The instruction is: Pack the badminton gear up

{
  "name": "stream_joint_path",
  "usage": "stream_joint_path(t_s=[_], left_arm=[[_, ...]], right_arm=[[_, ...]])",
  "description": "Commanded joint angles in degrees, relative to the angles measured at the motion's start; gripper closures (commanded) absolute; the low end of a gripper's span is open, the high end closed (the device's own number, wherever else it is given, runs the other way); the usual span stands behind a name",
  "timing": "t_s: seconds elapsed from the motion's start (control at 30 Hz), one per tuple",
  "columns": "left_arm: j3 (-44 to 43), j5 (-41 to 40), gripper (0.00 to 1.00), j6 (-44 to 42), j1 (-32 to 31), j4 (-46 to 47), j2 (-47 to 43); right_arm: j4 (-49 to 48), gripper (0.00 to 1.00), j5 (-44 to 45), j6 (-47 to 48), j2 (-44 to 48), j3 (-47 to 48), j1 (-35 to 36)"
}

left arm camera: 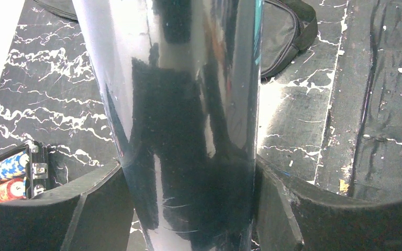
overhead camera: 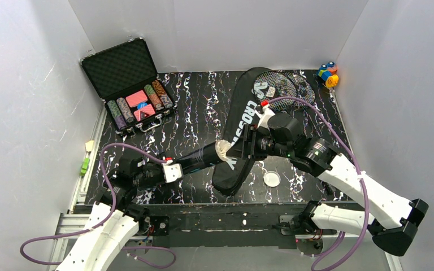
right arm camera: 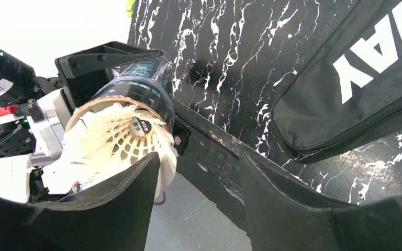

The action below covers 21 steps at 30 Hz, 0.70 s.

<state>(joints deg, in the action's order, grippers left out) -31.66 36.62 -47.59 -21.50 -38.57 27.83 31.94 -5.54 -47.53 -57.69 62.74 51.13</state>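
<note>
My left gripper (left arm camera: 188, 209) is shut on the long dark tube (left arm camera: 183, 120), held low over the table with its open mouth pointing right (overhead camera: 203, 155). A white feather shuttlecock (right arm camera: 118, 141) sits in that mouth, feathers sticking out. My right gripper (right arm camera: 199, 167) stands open just in front of it. Its left finger (right arm camera: 110, 209) lies against the feathers and nothing is between the fingers. The black CROSSWAY bag (overhead camera: 243, 121) lies behind, with dark-framed rackets (overhead camera: 285, 84) lying beside its far end. A round white lid (overhead camera: 271, 179) lies on the table.
An open black case of poker chips (overhead camera: 130, 90) stands at the back left. Colourful toy blocks (overhead camera: 328, 74) sit in the back right corner. White walls close in three sides. The bag's near end (overhead camera: 226, 183) reaches almost to the table's front edge.
</note>
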Motion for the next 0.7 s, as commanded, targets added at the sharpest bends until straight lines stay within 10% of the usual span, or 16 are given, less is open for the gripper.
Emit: stream_joint_path(t_s=[0.0, 0.67], left_arm=[[-3.2, 1.2, 0.80, 0.3, -0.1, 1.4, 0.3], [-4.2, 2.9, 0.81, 0.3, -0.1, 1.2, -0.4]], right_arm=[[-0.3, 0.35, 1.1, 2.6, -2.1, 5.3, 0.4], [-5.8, 0.35, -0.2, 2.5, -11.9, 9.1, 5.0]])
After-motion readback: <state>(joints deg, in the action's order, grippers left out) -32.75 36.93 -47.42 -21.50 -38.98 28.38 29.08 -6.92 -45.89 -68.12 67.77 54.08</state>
